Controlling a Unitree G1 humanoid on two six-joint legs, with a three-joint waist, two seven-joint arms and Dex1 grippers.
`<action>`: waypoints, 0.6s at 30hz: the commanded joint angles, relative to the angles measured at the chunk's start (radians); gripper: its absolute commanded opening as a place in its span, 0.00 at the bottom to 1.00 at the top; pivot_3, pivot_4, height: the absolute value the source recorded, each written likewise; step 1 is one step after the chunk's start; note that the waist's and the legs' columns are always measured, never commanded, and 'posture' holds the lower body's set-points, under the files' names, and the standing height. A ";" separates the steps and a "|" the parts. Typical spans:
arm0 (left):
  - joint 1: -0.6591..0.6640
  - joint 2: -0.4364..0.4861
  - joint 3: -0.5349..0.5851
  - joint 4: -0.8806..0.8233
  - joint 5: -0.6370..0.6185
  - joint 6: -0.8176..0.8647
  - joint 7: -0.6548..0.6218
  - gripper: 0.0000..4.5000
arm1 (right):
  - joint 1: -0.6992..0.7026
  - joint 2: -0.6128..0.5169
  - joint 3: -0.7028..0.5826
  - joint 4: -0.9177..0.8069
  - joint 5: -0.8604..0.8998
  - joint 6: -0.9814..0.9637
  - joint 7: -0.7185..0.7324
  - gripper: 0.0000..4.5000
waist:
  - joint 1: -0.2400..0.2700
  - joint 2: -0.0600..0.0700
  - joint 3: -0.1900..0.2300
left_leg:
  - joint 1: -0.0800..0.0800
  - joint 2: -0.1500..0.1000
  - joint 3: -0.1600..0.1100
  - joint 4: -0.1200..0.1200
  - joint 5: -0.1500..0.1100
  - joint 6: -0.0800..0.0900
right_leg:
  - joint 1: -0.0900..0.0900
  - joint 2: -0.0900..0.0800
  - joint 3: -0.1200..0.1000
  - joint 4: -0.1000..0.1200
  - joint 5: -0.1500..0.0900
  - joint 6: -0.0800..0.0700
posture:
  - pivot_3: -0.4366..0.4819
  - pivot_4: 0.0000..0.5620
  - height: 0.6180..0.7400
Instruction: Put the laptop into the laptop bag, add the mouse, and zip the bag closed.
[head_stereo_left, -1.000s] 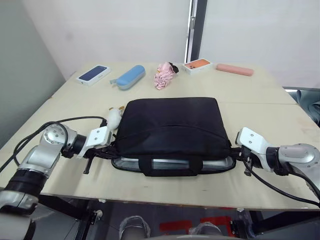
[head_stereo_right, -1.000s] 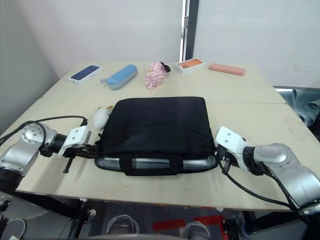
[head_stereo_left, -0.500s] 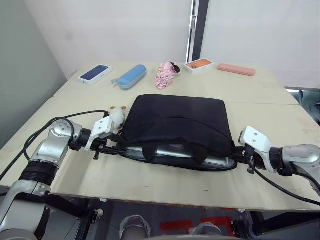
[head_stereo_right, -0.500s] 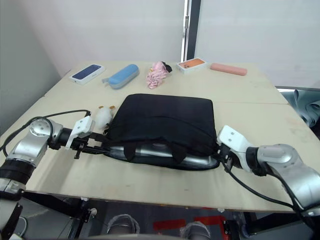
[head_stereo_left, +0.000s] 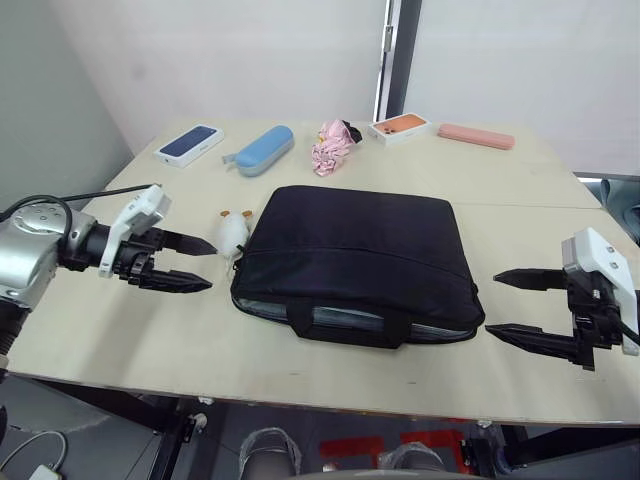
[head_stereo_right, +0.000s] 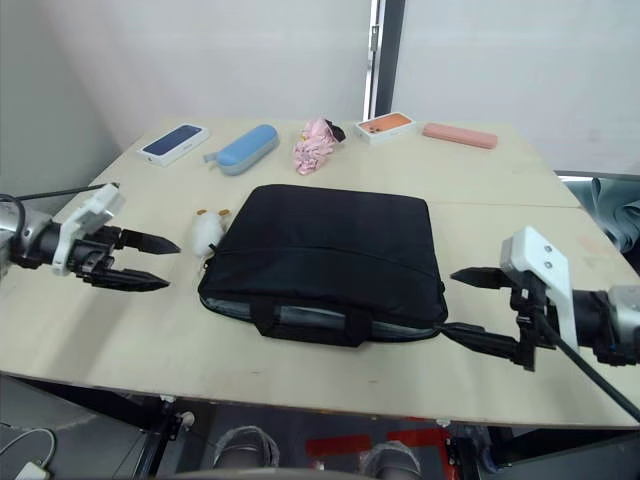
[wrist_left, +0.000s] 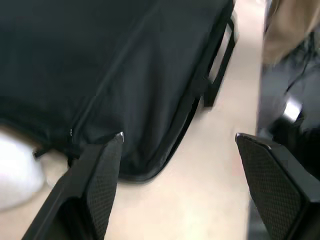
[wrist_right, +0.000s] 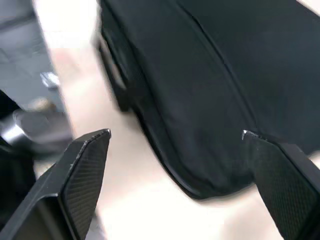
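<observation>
The one flat black fabric laptop bag (head_stereo_left: 355, 262) lies mid-table, its near mouth gaping, probably for the mouse, over a silver-grey laptop (head_stereo_left: 345, 320) edge, while both grippers, left gripper (head_stereo_left: 190, 265) and right gripper (head_stereo_left: 510, 303), hover spread-fingered and empty either side, one white mouse-like toy (head_stereo_left: 231, 232) nearby.

The left gripper (head_stereo_left: 190, 264) hovers near the surface's left edge, arm reaching in level, jaws spread wide and empty, tips pointing inward. The right gripper (head_stereo_left: 510, 303) sits by the right edge, mirrored, jaws likewise parted; both seem slightly raised off the surface.
</observation>
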 joint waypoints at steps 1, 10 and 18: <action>0.000 0.018 0.137 -0.016 -0.099 0.128 -0.036 0.83 | 0.045 0.043 0.020 -0.101 0.082 0.035 -0.079 0.98 | 0.000 0.000 0.000 | 0.000 0.000 0.000 0.000 0.000 0.000 | 0.000 0.000 0.000 0.000 0.000 0.000 | 0.48 0.27 1.00; 0.096 -0.018 0.253 -0.234 -0.161 0.220 -0.016 0.83 | 0.018 0.051 0.383 -0.033 -0.177 -0.093 -0.204 0.35 | -0.010 -0.001 0.000 | -0.001 0.000 -0.001 0.000 0.000 -0.001 | 0.000 -0.001 -0.001 -0.001 0.000 0.000 | 0.48 0.27 1.00; 0.067 -0.081 0.221 -0.317 -0.151 0.224 -0.010 0.83 | -0.106 0.104 0.667 0.018 -0.355 -0.135 -0.308 0.01 | -0.013 -0.001 0.000 | -0.001 -0.001 -0.001 0.000 0.000 -0.001 | 0.001 0.000 -0.001 -0.001 0.000 0.001 | 0.48 0.27 1.00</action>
